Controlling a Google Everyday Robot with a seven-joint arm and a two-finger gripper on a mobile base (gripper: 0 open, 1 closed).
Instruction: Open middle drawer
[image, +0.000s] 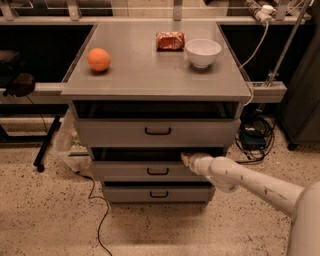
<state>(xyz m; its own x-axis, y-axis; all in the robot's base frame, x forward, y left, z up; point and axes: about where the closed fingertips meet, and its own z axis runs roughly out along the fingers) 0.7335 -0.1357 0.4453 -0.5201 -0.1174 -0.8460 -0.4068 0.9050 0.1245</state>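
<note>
Hand (186, 159) at top edge of middle drawer (120, 170), right of its handle (158, 171) — arm (250, 180) reaching from right.

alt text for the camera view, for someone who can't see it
A white robot arm reaches from the lower right, its gripper at the top edge of the middle drawer in a grey three-drawer cabinet, right of the black handle. On top sit an orange, a red packet and a white bowl.

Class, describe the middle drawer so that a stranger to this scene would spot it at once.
Find the grey cabinet with an orange and a white bowl on top; three drawers stack down its front. The middle drawer is the second one, and alone has the robot's gripper at its top edge.
</note>
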